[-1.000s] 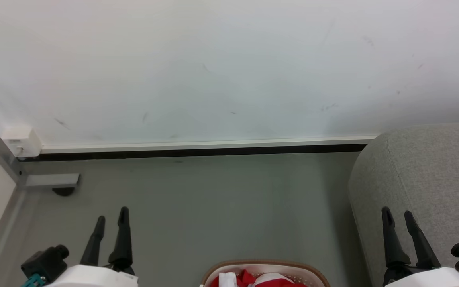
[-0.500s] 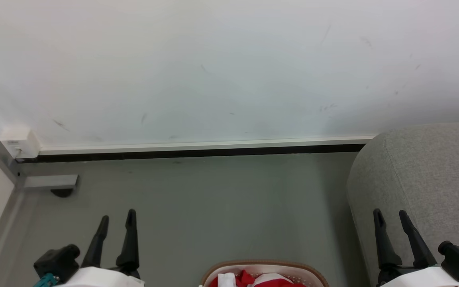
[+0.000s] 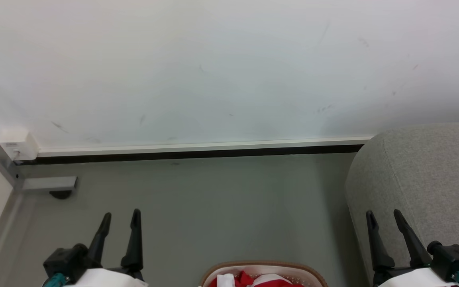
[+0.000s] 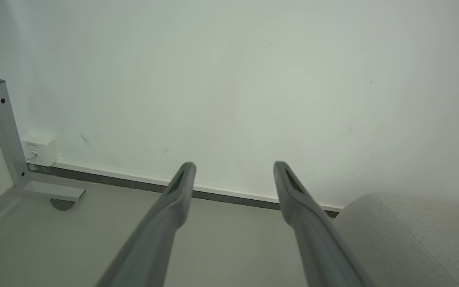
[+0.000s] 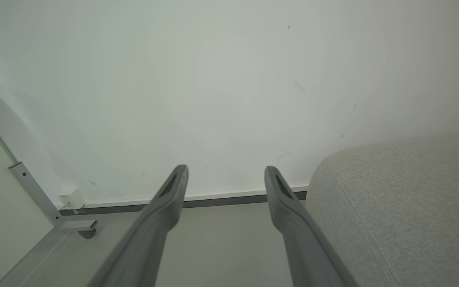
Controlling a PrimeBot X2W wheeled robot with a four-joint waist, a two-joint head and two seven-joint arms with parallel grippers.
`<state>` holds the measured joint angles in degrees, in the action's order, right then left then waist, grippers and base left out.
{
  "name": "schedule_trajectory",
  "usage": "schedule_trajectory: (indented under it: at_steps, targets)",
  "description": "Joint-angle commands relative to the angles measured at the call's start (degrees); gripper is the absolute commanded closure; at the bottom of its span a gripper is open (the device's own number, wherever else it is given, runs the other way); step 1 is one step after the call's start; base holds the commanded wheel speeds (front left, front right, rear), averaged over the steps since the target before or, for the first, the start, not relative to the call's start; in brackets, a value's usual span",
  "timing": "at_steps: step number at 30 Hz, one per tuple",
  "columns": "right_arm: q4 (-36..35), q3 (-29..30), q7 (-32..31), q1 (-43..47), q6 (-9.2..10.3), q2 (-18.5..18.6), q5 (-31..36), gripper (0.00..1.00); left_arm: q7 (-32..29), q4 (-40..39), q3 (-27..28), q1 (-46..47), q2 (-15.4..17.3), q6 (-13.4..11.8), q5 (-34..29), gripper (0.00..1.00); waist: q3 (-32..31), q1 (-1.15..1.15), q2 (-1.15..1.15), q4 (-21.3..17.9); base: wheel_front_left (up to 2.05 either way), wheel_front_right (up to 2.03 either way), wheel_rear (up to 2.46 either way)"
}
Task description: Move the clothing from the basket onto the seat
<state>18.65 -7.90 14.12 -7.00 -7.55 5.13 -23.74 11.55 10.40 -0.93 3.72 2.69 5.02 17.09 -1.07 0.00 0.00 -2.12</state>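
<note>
Grey floor (image 3: 213, 199) ahead; clothing (image 3: 245, 279) sits in the basket (image 3: 261, 264) between left gripper (image 3: 122, 214) and right gripper (image 3: 383, 213), both parted and empty. Seat (image 3: 432, 171) beyond the right gripper looks bare, so nothing seems moved yet.

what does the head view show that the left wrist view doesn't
Head view: the basket with red clothing in it, and the right gripper, open. Left wrist view: a close look along its own fingers, spread with nothing between. Shared: the left gripper, open, the grey seat, the white wall, the floor and the small white box at the skirting.
</note>
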Motion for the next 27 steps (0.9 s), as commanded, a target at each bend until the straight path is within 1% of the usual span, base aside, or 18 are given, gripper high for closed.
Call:
schedule_trajectory:
  at_steps: [1,7,21,27]
  targets:
    - [0.1,0.3,0.2,-1.1,0.09,-0.2,2.0,0.0,0.5,-0.3,-0.1,0.8,0.5,0.2,-2.1,0.0,0.0,0.0,0.0,0.0,0.0,0.0,0.0]
    - [0.5,0.4,0.5,-1.3,0.1,-0.7,4.7,0.0,1.3,0.0,-0.2,0.8,0.5,0.3,-4.8,0.0,-0.3,0.0,0.0,-0.2,0.0,0.0,0.0]
    - [0.9,0.1,0.7,-1.1,0.11,-1.6,7.2,0.0,2.7,1.1,-0.2,0.8,0.4,0.5,-9.9,0.0,-0.6,0.0,0.0,-0.4,0.0,0.0,0.0]
    - [0.9,0.3,0.9,-1.0,0.11,-2.1,9.3,0.0,3.3,1.9,-0.3,1.0,0.4,0.5,-12.5,0.0,-0.8,0.0,0.0,-0.3,0.0,0.0,0.0]
